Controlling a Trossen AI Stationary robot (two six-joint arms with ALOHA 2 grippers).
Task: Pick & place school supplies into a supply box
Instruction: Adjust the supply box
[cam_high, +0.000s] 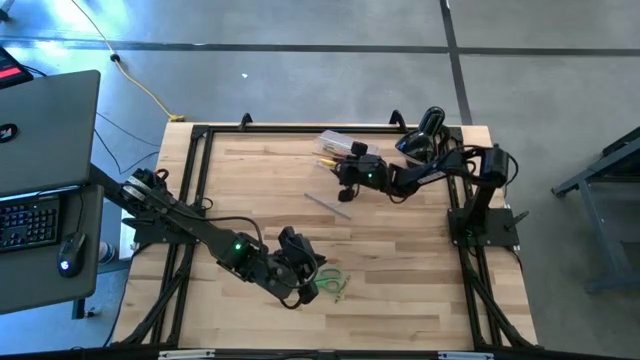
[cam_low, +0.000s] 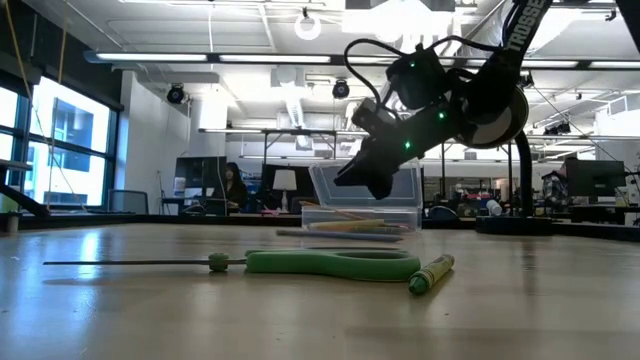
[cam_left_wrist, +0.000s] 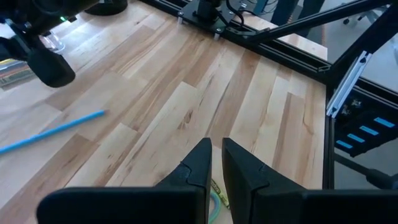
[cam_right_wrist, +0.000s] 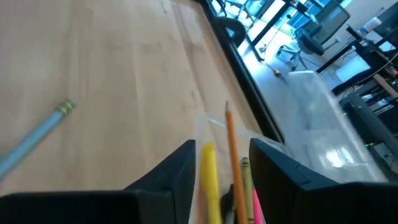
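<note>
The clear supply box (cam_high: 338, 144) sits near the table's far edge and holds yellow, orange, green and pink pencils (cam_right_wrist: 210, 177). My right gripper (cam_high: 349, 178) is part open and still opening at the box's near end (cam_right_wrist: 219, 163). A grey-blue pencil (cam_high: 328, 204) lies flat on the wood in mid-table. The green-handled scissors (cam_low: 330, 263) and a green crayon (cam_low: 430, 273) lie flat near the table's near edge. My left gripper (cam_left_wrist: 216, 163), shut with only a thin slit between its fingers, hangs just left of the scissors (cam_high: 335, 283), holding nothing.
A black rounded device (cam_high: 428, 126) stands at the far right corner behind the right arm. Black frame rails (cam_high: 300, 128) run along the table's edges. A laptop (cam_high: 45, 130) sits on a stand off the table's left side. Bare wood lies between the grey-blue pencil and the scissors.
</note>
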